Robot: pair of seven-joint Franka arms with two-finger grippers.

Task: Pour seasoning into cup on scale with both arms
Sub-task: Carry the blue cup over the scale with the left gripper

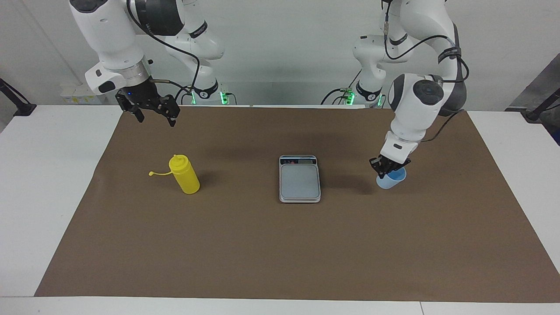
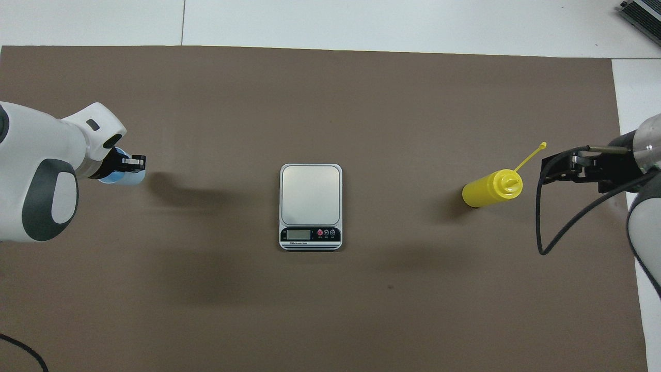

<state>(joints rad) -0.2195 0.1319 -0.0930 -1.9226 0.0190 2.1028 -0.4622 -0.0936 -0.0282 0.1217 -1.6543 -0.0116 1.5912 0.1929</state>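
The light-blue cup (image 1: 392, 179) (image 2: 120, 177) hangs tilted in my left gripper (image 1: 386, 169) (image 2: 133, 162), which is shut on its rim, low over the mat between the left arm's end and the scale. The silver-grey scale (image 1: 299, 180) (image 2: 310, 194) lies in the middle of the mat, its plate bare and its display strip toward the robots. The yellow seasoning bottle (image 1: 186, 176) (image 2: 488, 190) stands upright toward the right arm's end, its cap strap sticking out sideways. My right gripper (image 1: 156, 120) (image 2: 555, 168) waits open in the air, over the mat beside the bottle.
A brown paper mat (image 1: 262, 245) (image 2: 330, 310) covers most of the white table (image 1: 43, 175). Bare white tabletop shows at both ends and along the edge farthest from the robots. A black cable (image 2: 568, 227) loops down from the right arm.
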